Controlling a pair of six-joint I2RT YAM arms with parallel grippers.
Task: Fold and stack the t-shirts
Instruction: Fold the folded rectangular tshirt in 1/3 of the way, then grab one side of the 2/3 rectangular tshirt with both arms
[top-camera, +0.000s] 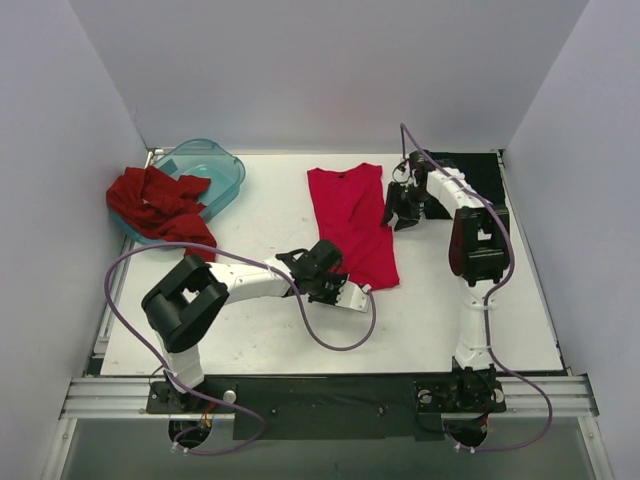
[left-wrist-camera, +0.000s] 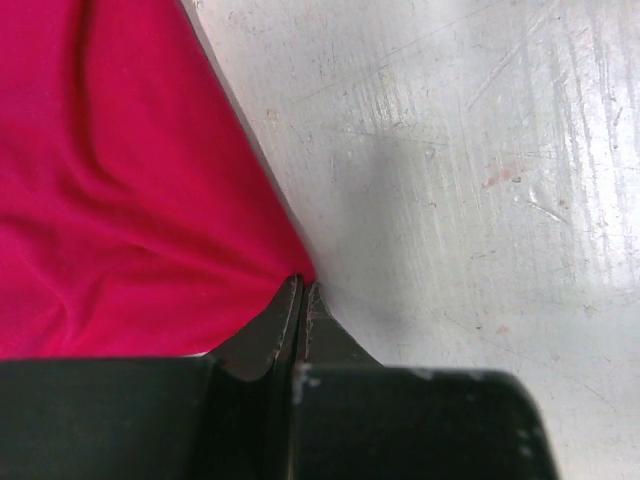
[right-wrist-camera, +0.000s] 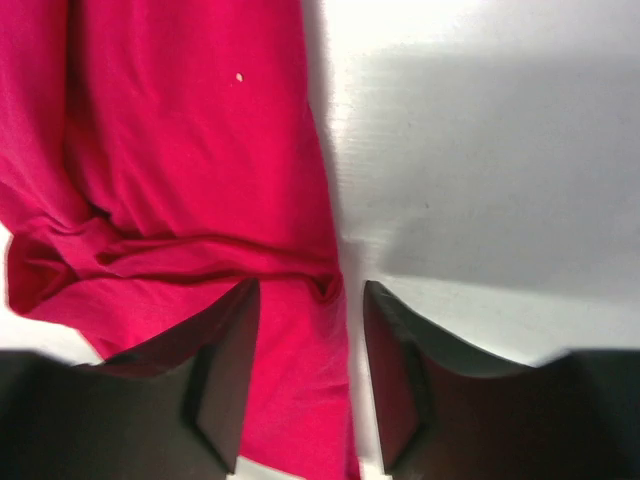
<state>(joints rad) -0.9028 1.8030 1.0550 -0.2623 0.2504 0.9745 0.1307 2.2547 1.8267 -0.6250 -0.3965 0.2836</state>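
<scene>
The left gripper (left-wrist-camera: 302, 292) is closed tight, pinching a near corner of the bright crimson-pink cloth t-shirt (top-camera: 348, 222), which lies flat as a long strip in the middle of the white table (top-camera: 270, 330). Farther back, the right gripper (right-wrist-camera: 308, 292) stands open astride the shirt's rumpled right edge, gripping nothing. At far left a crumpled brick-red t-shirt (top-camera: 153, 203) hangs over a translucent teal plastic tub (top-camera: 222, 168), and a black t-shirt (top-camera: 485, 172) lies in the far right corner.

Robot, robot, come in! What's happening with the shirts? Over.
Left end effector pinched shut on pink t-shirt corner. Right end effector open over its edge. Dark red t-shirt heaped on tub rim, unfolded.
</scene>
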